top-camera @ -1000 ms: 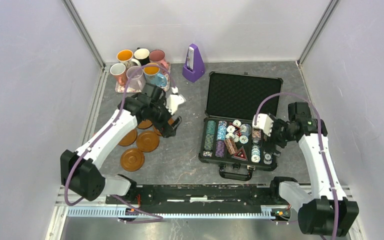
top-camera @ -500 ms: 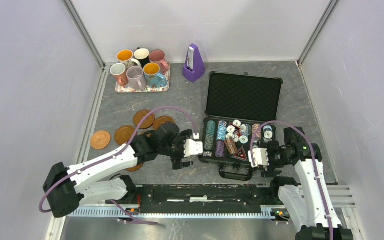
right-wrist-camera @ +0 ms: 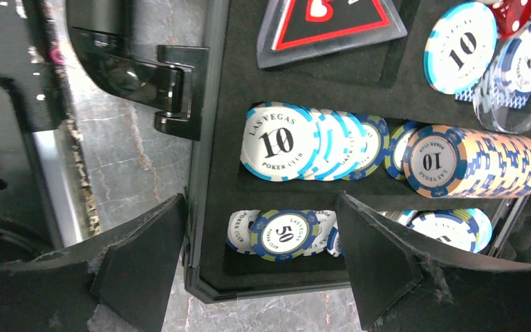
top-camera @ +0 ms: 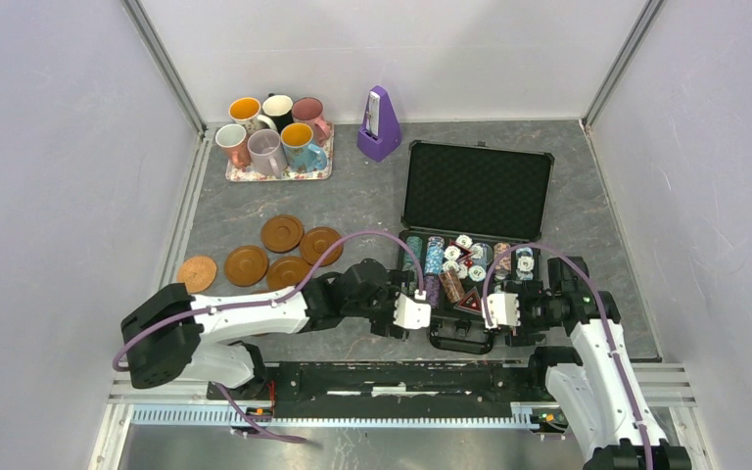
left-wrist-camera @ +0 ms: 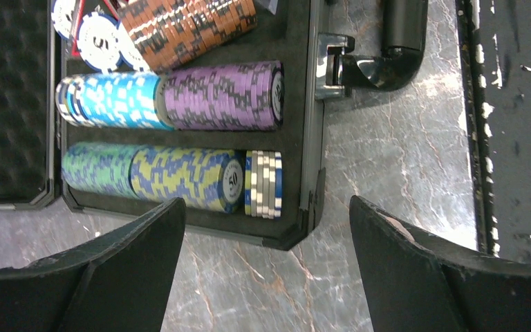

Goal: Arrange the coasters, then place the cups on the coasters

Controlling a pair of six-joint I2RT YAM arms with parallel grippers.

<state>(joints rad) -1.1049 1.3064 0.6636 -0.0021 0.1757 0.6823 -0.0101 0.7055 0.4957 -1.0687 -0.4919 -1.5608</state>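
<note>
Both the left gripper (left-wrist-camera: 264, 214) and right gripper (right-wrist-camera: 261, 202) hang spread over the open poker-chip case (top-camera: 477, 186).

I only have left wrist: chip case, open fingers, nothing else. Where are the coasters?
Observer: Six coasters lie loose left of the case, in a rough cluster.
Operator: Mugs?
Observer: Six mugs stand together on a floral tray at the far left corner; none sits on a coaster.
Operator: Right arm?
Observer: Right gripper is open and empty over the case's near right corner.
</note>
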